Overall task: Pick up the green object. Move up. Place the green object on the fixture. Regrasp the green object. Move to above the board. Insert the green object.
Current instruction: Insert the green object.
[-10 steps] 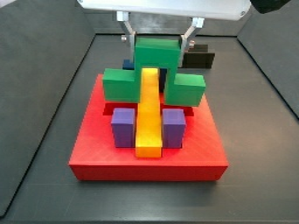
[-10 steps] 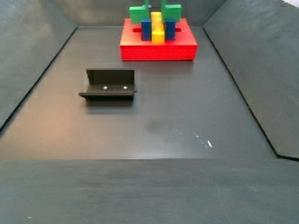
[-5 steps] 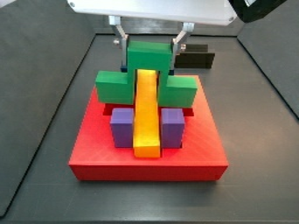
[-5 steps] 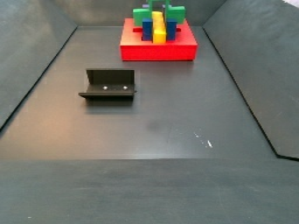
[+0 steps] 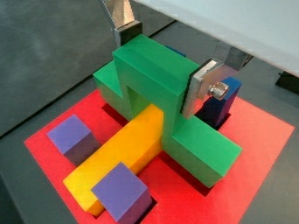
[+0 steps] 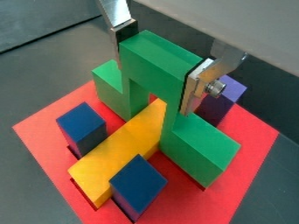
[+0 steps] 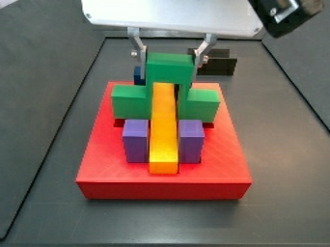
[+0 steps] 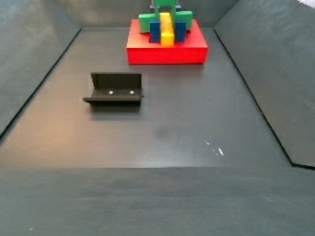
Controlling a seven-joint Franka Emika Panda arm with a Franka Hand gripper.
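The green object [image 7: 125, 98] straddles the long yellow bar [image 7: 162, 130] on the red board [image 7: 161, 178], its two lower cubes down on either side of the bar. My gripper [image 7: 168, 62] is shut on its raised middle cube from above. Both wrist views show silver fingers [image 5: 205, 84] [image 6: 198, 84] pressed on opposite faces of that cube [image 5: 149, 66] [image 6: 158, 63]. The dark fixture [image 8: 114, 89] stands apart on the floor, well away from the board [image 8: 167, 53]. The green object [image 8: 164, 19] shows small at the far end.
Two purple blocks [image 7: 137, 140] [image 7: 192, 140] flank the yellow bar at the board's near end. Blue blocks [image 6: 82, 127] [image 6: 140, 179] flank its other end. Dark sloping walls [image 8: 31, 88] border the grey floor [image 8: 160, 138]. A dark block [image 7: 219, 65] stands behind the board.
My gripper has come down with the green object. The piece was above the yellow bar and now sits lower, astride it on the board.
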